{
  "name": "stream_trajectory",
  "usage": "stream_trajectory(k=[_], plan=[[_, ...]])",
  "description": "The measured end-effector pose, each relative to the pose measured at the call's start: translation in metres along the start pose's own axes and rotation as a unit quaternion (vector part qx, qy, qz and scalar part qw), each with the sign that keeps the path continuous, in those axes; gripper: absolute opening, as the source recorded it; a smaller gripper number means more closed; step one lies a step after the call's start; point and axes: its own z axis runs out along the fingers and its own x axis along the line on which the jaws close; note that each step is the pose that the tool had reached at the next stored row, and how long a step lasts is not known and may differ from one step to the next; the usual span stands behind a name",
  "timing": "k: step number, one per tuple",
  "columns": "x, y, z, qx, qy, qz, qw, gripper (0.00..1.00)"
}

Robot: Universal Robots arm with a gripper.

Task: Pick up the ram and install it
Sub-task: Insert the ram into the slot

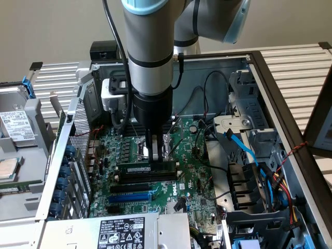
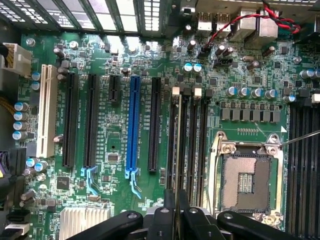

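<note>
One arm [image 1: 150,46] is reaching straight down into one open computer case [image 1: 218,62], and one gripper [image 1: 151,150] is hanging right over the board. The fingers [image 2: 170,212] are pinched almost together, clamping on the ram [image 1: 148,169]. It is one stick, dark green with a small white label. It is standing on its long edge on the motherboard [image 2: 112,145], just beside the processor socket [image 2: 247,180] and in line with the memory slots. Whether it is sitting fully down in a slot, I cannot tell.

Counting across the board in the wrist view:
- one blue slot [image 2: 134,125]
- three long black slots [image 2: 70,120]
- one short black slot [image 2: 114,87]
- one white slot [image 2: 46,110]
- one silver finned heat sink [image 2: 82,220]
- one socket, lying bare with its metal frame around it

In the exterior view the blue slot and a black one are lying just on the near side of the ram, parallel to it and apart from it.

As for what is holding what, the case is carrying the motherboard flat on its floor. One flat blue cable [image 1: 241,148] is looping over the drive bays on the exterior view's right. A metal box with a black label [image 1: 122,231] is sitting at the near edge. Outside the case, on the exterior view's left, a grey tray [image 1: 39,122] is holding one labelled drive [image 1: 18,127].
</note>
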Motion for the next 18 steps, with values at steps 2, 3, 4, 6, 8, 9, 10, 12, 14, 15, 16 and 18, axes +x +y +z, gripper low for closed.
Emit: stream_trajectory(k=[2,3,4,6,8,9,10,12,14,15,16,18], plan=[[0.0000,0.0000,0.0002,-0.0001,0.0001,0.000,1.0000,0.14],[-0.0001,-0.0001,0.0005,0.0000,0.0000,0.000,1.0000,0.14],[0.0000,0.0000,0.0006,0.0000,0.0001,0.000,1.0000,0.14],[0.0000,0.0000,0.0010,0.0000,0.0001,0.000,1.0000,0.14],[0.0000,0.0000,0.0012,0.0000,0.0002,0.000,1.0000,0.14],[0.0000,0.0000,0.0012,0.0000,0.0001,0.000,1.0000,0.14],[0.0000,0.0000,0.0013,0.0001,0.0001,0.000,1.0000,0.14],[0.0000,0.0000,0.0013,0.0000,0.0001,0.000,1.0000,0.14],[0.0000,0.0000,0.0013,0.0001,0.0001,0.001,1.0000,0.14],[0.0000,0.0000,0.0013,0.0002,0.0000,0.003,1.0000,0.14],[0.0000,0.0000,0.0014,0.0003,-0.0001,0.005,1.0000,0.14],[0.0001,0.0000,0.0013,0.0003,-0.0001,0.006,1.0000,0.14]])
